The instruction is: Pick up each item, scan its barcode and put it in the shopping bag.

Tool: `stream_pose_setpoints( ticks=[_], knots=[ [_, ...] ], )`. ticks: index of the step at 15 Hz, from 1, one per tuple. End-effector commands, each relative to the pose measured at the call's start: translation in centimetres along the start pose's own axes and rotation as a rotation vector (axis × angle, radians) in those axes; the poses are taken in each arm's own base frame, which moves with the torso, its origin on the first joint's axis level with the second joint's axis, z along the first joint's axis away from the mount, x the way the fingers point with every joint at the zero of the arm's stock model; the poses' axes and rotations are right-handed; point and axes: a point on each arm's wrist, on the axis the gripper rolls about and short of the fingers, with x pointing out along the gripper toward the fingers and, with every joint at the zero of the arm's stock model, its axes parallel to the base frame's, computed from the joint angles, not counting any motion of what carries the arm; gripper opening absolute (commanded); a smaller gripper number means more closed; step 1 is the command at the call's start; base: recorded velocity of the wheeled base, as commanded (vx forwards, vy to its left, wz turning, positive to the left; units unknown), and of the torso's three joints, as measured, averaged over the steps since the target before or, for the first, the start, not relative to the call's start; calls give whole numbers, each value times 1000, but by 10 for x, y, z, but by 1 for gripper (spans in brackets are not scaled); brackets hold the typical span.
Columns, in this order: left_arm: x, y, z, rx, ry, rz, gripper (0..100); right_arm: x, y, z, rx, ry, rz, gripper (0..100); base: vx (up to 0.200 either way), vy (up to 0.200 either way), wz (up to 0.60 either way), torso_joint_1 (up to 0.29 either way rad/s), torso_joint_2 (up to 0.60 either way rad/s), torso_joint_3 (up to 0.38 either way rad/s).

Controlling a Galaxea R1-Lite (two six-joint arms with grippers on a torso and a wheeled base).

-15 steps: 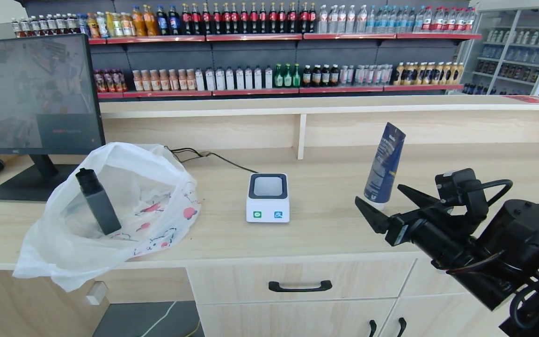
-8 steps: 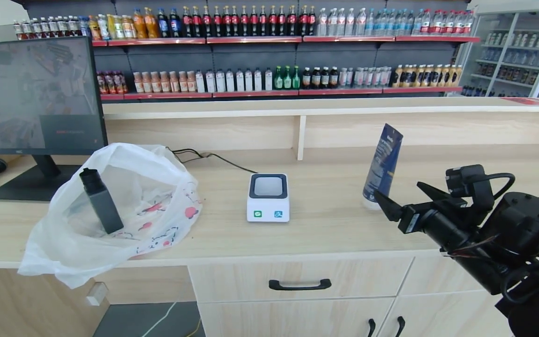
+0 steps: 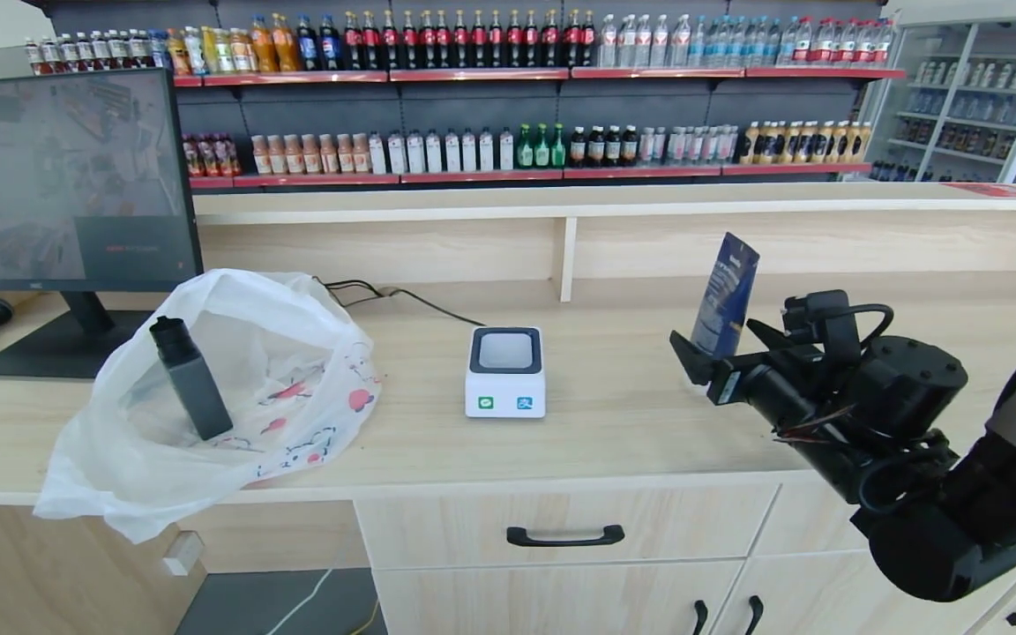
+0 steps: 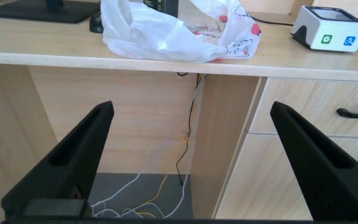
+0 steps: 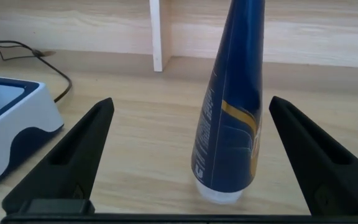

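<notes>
Well toward the right end of the table (image 3: 614,432), the blue tube (image 3: 727,291) stood on its clear cap, its flat crimped end up and leaning a little. The right gripper (image 3: 720,342) sat low at the tube's base with its 2 black fingers (image 3: 689,353) spread wide. In the right wrist view the tube (image 5: 232,118) stood between those fingers (image 5: 73,162), with a gap on each side and touching neither.

The white scanner (image 3: 505,370) sat near the middle of the table, its dark window facing up, well apart from the tube. A black cable (image 3: 402,295) ran from it toward the back edge. At the left end the white shopping bag (image 3: 287,353) lay open, spilling over the front edge, with 1 dark grey bottle (image 3: 190,379) leaning inside it. A monitor (image 3: 58,176) stood behind the bag at the back left corner.

The left gripper (image 4: 192,109) hung below the table's front edge, facing the wooden cabinet front, its 2 fingers (image 4: 73,155) parted and holding nothing.
</notes>
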Motion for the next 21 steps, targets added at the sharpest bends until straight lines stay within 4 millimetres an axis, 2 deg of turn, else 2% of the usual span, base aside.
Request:
stream_pose_setpoints(
  ticks=[1, 5, 7, 11, 14, 15, 21],
  knots=[
    [0, 0, 0, 1, -1, 0, 100, 16, -2, -12, -2, 2, -8, 100, 0, 0, 0, 0, 0, 0],
    [0, 0, 0, 0, -4, 0, 100, 32, -3, -23, 0, -7, -25, 100, 0, 0, 0, 0, 0, 0],
    [0, 0, 0, 1, -4, 0, 100, 40, -4, -26, 51, -18, -101, 100, 0, 0, 0, 0, 0, 0],
    [0, 0, 1, 1, -7, 0, 100, 45, -5, -33, 58, -13, -118, 100, 0, 0, 0, 0, 0, 0],
    [0, 0, 1, 4, -7, 0, 100, 49, -12, -33, 58, -24, -138, 100, 0, 0, 0, 0, 0, 0],
    [0, 0, 1, 4, -7, 0, 100, 49, -14, -33, 59, -22, -142, 0, 0, 0, 0, 0, 0, 0],
    [0, 0, 1, 8, -10, -1, 100, 47, -15, -35, 62, -12, -146, 0, 0, 0, 0, 0, 0, 0]
  ],
)
